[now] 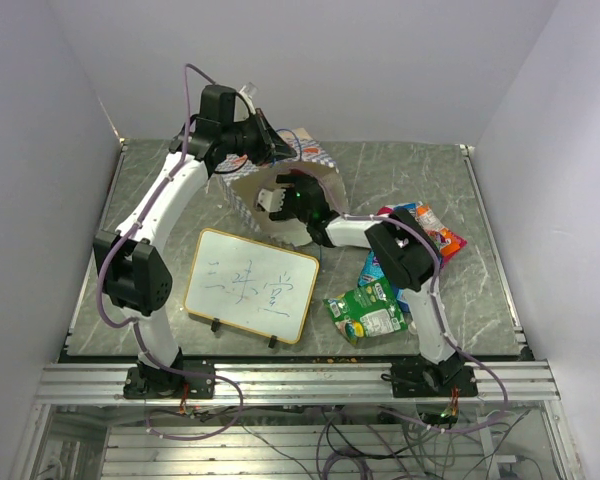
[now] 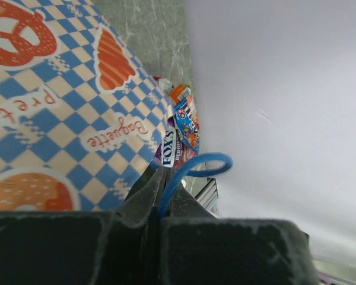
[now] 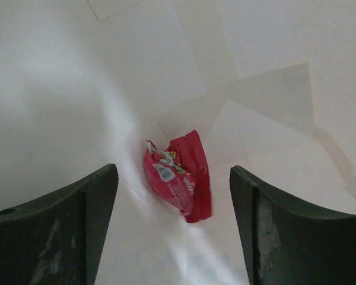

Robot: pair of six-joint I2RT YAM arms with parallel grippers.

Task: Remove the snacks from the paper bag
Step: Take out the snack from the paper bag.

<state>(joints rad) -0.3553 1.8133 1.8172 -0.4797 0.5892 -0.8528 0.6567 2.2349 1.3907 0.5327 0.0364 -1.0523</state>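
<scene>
Paper bag (image 1: 315, 158) on its side, left gripper (image 2: 163, 178) pinched tight on its blue cord handle (image 2: 196, 165), right gripper (image 1: 278, 198) inside the bag, fingers (image 3: 65, 231) spread wide, red packet (image 3: 181, 184) beyond them, seemingly untouched.

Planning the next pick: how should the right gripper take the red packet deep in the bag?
Grip the red packet across its crumpled middle, pushing straight on down the paper bag. It lies lengthwise ahead of the open right gripper, centred on the gap, so the jaws would probably close on its narrow width.
</scene>
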